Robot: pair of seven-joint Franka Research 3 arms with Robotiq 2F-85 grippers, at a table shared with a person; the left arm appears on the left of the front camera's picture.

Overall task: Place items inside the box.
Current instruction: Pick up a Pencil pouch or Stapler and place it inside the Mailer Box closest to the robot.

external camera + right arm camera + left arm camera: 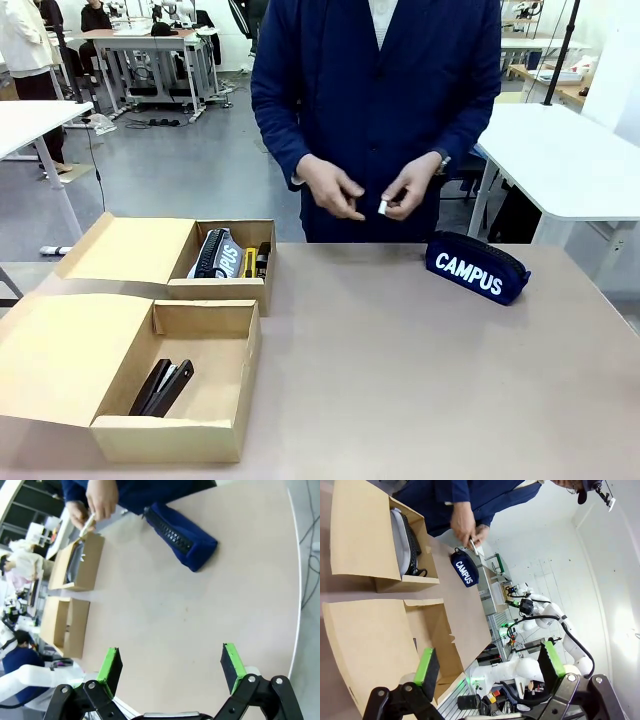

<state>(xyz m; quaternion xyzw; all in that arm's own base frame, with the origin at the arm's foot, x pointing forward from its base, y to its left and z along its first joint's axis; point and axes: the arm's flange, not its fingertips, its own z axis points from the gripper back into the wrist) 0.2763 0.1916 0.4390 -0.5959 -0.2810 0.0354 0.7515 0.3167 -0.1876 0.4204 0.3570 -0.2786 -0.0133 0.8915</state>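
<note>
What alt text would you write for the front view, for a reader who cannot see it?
A person in navy stands across the table, holding a small white object. A navy CAMPUS pencil case lies at right; at left, the far cardboard box holds a grey pouch and yellow knife, the near box a black stapler.

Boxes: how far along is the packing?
Done: one black stapler lies in the near box; grey zip pouch and yellow utility knife sit in the far box. In hand: the person's hand holds a small white thing. To do: the navy CAMPUS pencil case lies on the table. Left gripper and right gripper: jaws open, empty.
</note>
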